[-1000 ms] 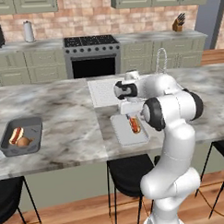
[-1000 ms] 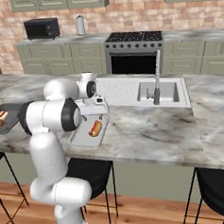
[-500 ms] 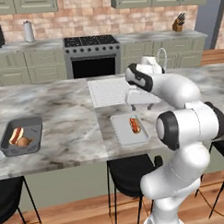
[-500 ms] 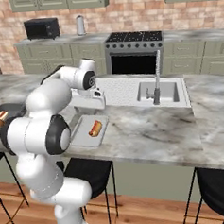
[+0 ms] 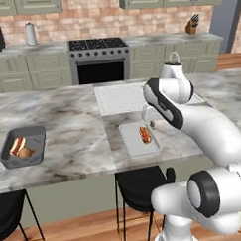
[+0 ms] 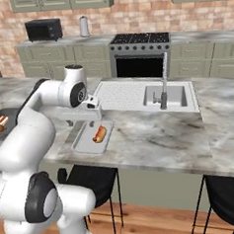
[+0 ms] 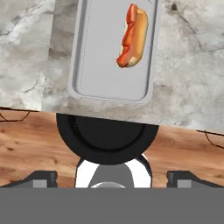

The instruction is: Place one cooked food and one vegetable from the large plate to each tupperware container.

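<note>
We judge the task about half done: below our gripper (image 7: 112,177), open and empty, the paler container (image 7: 92,83) holds one hot dog (image 7: 133,36), while the dark container (image 5: 36,142) far aside holds two items.

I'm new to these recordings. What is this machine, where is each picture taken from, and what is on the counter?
Everything is a computer-rendered kitchen. The white machine is a robot arm on a driving base. Two pictures come from cameras behind it, on its left and right; the third looks down from its hand. On the marble counter lies a pale tray holding a hot dog. Far to the robot's left, a dark grey tray holds another hot dog and a round brown item. A sink sits further back. The gripper's finger tips peek in, wide apart, with nothing between them.
</note>
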You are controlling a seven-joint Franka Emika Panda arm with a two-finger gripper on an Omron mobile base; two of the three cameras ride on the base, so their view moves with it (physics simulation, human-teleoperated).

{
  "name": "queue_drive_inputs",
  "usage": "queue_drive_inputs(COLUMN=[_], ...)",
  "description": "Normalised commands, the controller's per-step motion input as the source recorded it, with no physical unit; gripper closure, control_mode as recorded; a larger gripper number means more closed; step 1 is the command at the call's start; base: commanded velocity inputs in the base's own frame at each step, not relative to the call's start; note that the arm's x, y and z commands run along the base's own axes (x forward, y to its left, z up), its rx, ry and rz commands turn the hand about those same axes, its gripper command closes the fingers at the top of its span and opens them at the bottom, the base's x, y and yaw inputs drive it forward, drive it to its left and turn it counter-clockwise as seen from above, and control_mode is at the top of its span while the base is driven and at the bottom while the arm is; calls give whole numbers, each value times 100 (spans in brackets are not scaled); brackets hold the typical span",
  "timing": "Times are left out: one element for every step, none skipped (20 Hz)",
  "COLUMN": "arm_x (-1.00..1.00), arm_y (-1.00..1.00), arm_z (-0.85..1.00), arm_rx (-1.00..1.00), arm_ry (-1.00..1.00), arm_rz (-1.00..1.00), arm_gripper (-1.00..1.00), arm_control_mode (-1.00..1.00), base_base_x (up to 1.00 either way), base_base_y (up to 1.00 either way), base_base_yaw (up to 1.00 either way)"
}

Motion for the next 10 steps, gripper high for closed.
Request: queue_drive_inputs(arm_x=[0, 0, 0, 0, 0, 0, 0, 0, 0, 0], arm_y=[0, 0, 0, 0, 0, 0, 0, 1, 23, 54], arm_z=[-8, 0, 0, 0, 0, 0, 0, 0, 0, 0], arm_rx=[0, 0, 0, 0, 0, 0, 0, 0, 0, 0], arm_ry=[10, 0, 0, 0, 0, 0, 0, 0, -3, -13], arm_rz=[0, 0, 0, 0, 0, 0, 0, 0, 0, -7], arm_gripper=[-100, -100, -100, -100, -100, -100, -100, -100, -100, -100], arm_control_mode=[-100, -100, -100, -100, -100, -100, -100, -100, -100, -100], base_base_x=[0, 0, 0, 0, 0, 0, 0, 0, 0, 0], base_base_y=[0, 0, 0, 0, 0, 0, 0, 0, 0, 0], base_base_yaw=[0, 0, 0, 0, 0, 0, 0, 0, 0, 0])
